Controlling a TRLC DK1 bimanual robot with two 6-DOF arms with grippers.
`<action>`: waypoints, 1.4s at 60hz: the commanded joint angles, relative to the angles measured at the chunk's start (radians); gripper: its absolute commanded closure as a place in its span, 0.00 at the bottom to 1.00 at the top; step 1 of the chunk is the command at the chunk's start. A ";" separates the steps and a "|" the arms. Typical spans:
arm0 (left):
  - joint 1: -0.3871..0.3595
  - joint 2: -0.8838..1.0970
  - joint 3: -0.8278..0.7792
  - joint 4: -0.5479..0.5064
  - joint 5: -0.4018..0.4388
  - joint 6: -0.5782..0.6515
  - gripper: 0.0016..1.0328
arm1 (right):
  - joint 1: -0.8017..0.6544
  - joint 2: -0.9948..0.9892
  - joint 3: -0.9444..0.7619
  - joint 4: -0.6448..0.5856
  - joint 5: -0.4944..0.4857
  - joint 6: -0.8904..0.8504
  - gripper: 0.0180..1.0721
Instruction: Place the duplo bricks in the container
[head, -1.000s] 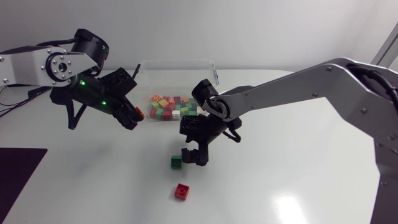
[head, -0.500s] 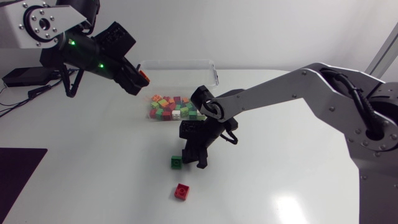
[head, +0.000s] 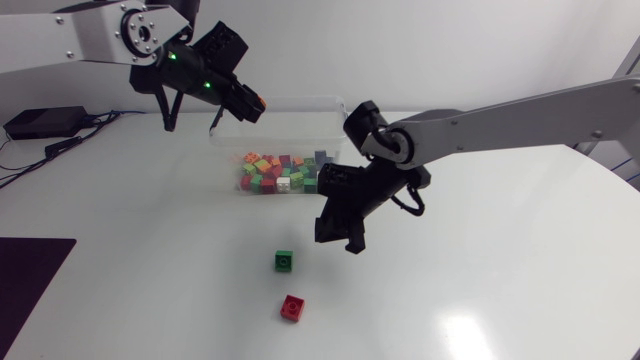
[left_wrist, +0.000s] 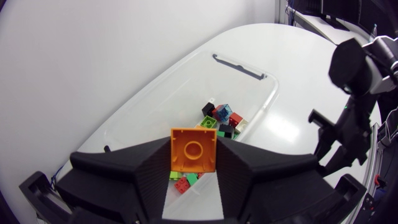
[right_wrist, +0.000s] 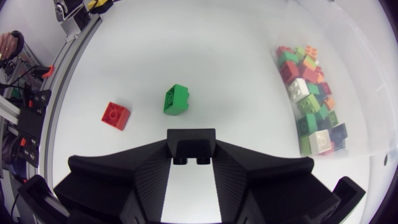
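The clear container (head: 296, 122) stands at the back middle with several mixed bricks (head: 279, 173) in its near part. My left gripper (head: 254, 103) hangs above the container's left end, shut on an orange brick (left_wrist: 194, 149); the container (left_wrist: 272, 93) lies below it. In front of the container, my right gripper (head: 338, 237) is above the table, shut on a small black brick (right_wrist: 191, 150). A green brick (head: 285, 261) and a red brick (head: 292, 307) lie on the table; both the green brick (right_wrist: 176, 100) and the red brick (right_wrist: 115, 115) are to the left of the right gripper.
A dark mat (head: 28, 290) covers the table's front left corner. A black box with cables (head: 45, 123) sits at the far left. My right arm (left_wrist: 346, 121) shows beside the container in the left wrist view.
My left arm has risen and swung right, carrying the orange brick to above the container. The right gripper closed on the black brick beside the green one and lifted up and right.
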 joint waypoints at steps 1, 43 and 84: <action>0.017 0.067 0.050 0.026 0.007 -0.034 0.65 | -0.015 -0.064 -0.028 -0.031 -0.014 -0.002 0.77; 0.072 -0.261 -0.369 0.307 0.002 0.019 0.05 | -0.095 -0.074 0.320 0.022 -0.014 0.245 0.77; -0.042 -0.508 -0.748 0.171 0.133 0.259 0.05 | -0.069 0.441 0.942 0.098 0.067 0.475 0.74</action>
